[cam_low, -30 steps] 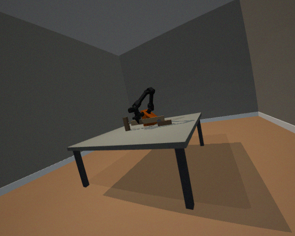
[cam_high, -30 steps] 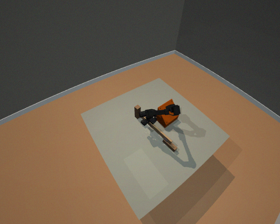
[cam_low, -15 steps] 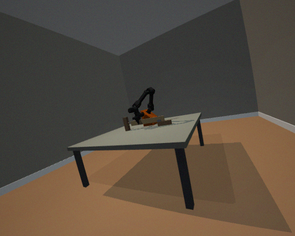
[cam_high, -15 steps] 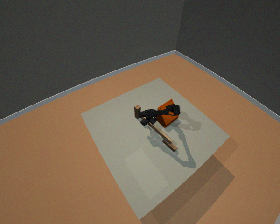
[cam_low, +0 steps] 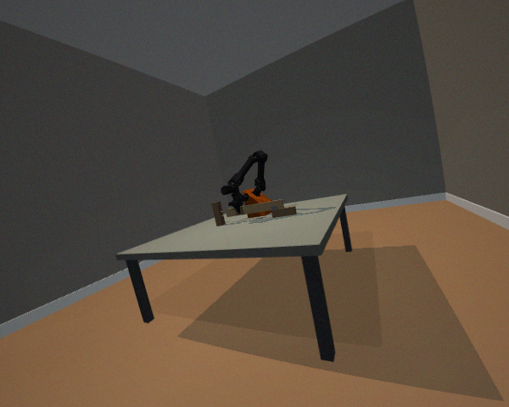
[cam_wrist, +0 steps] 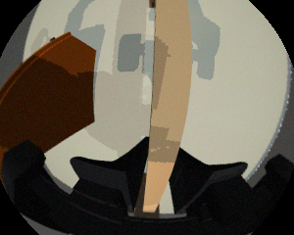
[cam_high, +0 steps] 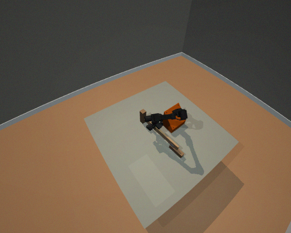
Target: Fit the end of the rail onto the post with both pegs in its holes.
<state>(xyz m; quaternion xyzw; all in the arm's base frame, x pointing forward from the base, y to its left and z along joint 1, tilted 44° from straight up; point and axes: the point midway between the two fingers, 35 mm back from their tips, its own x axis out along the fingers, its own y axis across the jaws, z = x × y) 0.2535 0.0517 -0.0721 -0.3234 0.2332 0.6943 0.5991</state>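
The gripper [cam_high: 154, 125] [cam_low: 237, 211] [cam_wrist: 157, 140] pinches the rail [cam_high: 166, 137] [cam_low: 262, 207] [cam_wrist: 171, 88]; pushed at the post [cam_high: 142, 116] [cam_low: 218, 214] off-line (or tilted), it could jam on the pegs.
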